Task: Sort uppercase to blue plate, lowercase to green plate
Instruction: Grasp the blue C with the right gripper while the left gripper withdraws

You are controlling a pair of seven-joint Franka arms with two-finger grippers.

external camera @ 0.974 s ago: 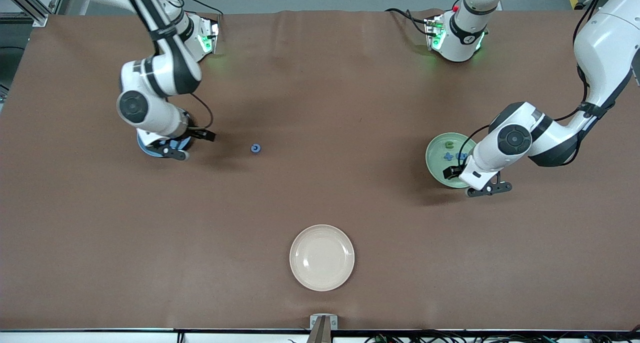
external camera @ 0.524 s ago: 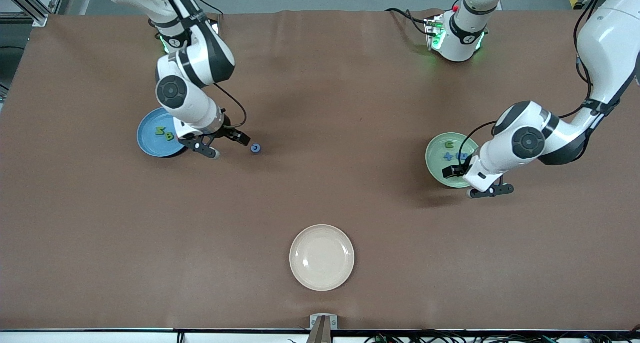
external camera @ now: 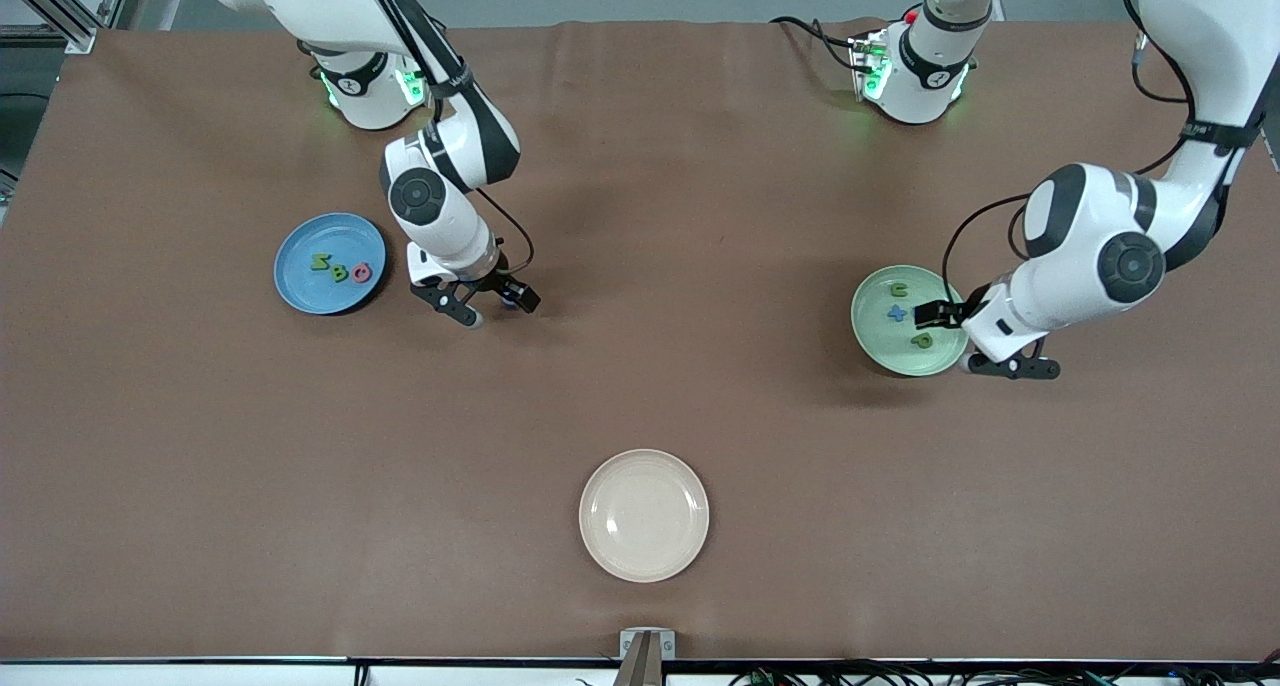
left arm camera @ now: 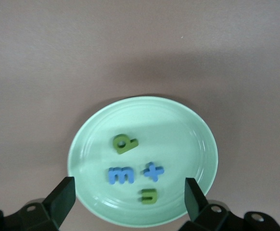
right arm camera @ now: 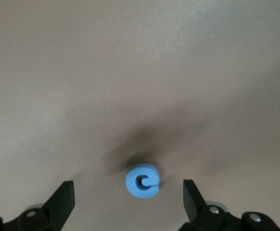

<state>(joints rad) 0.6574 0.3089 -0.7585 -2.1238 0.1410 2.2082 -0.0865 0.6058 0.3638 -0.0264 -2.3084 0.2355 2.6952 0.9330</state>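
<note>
On the blue plate, toward the right arm's end of the table, three uppercase letters already lie: the green N-shape, the green B and the red ring letter. Just beside that plate the right gripper hangs over the last piece on the bare table, the blue ring letter, with its jaws spread wide and holding nothing; the right wrist view shows the letter lying between the two fingertips. The step in hand looks like the final lowercase pick: the gripper needs to descend, close on the small foam piece and carry it to the green plate. Nearer the front camera sits the cream plate. At the left arm's end, the green plate holds the green u, green p, blue t and blue m; the left gripper is rising away from it, jaws apart and holding nothing.
</note>
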